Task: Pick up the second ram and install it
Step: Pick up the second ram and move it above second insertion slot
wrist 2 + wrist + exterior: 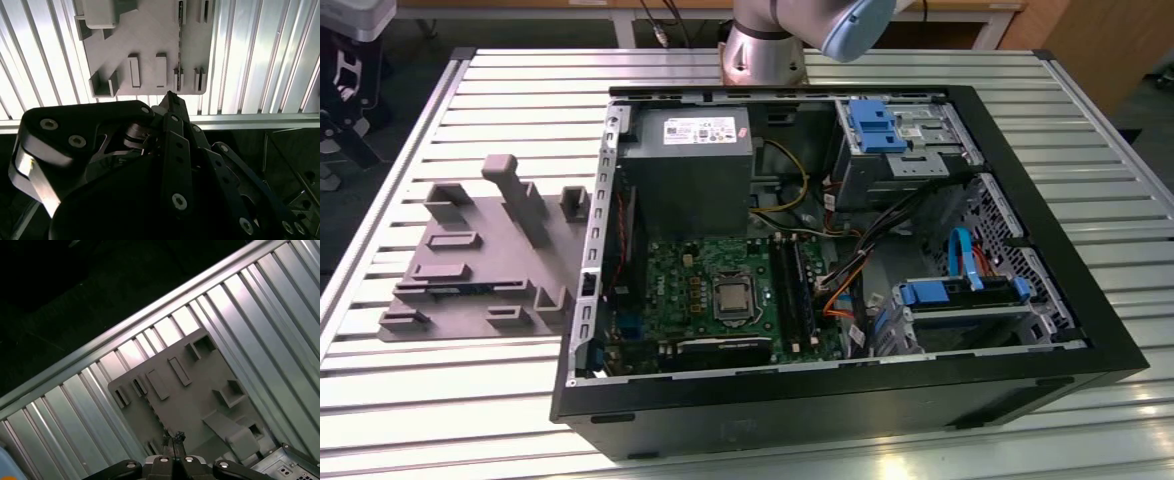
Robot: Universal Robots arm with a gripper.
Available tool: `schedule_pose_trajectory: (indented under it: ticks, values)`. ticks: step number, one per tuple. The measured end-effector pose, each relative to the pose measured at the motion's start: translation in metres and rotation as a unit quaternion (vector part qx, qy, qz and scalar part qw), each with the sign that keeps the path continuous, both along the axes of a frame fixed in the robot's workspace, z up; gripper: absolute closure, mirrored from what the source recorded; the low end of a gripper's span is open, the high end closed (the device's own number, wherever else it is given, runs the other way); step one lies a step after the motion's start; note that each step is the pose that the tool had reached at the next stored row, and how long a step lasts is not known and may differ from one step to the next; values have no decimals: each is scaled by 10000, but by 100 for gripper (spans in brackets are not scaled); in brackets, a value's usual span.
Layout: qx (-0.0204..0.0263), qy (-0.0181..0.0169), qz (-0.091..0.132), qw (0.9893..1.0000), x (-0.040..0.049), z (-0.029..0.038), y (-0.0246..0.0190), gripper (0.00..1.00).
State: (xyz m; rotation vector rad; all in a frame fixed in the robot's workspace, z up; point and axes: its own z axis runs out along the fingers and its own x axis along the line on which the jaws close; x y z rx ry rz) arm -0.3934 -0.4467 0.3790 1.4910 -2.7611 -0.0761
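Observation:
The second ram (179, 40) stands on edge in a slot of the grey fixture block (150, 35), a thin dark strip between small holders. In the exterior view the second ram (454, 289) is a dark line near the front of the fixture block (480, 260), on the exterior view's left. My gripper (171, 97) hovers high above the fixture's edge, well apart from the stick, fingers pressed together and holding nothing. The first wrist view has the gripper (173, 436) over the fixture block (190, 390). The motherboard's black memory slots (787, 285) lie inside the open computer case (1067, 290).
The case takes up the middle and the exterior view's right of the ribbed metal table (480, 90). A tall post (520, 200) rises from the fixture. The table's edge (250, 120) runs just beyond the fixture, with dark floor past it. The arm's base (767, 50) stands behind the case.

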Motion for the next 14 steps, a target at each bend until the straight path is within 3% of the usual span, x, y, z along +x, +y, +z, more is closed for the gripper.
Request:
schedule_pose_trajectory:
  ticks: [14]
  values:
    - [0, 0, 146, 9999, 0, 0, 0, 89]
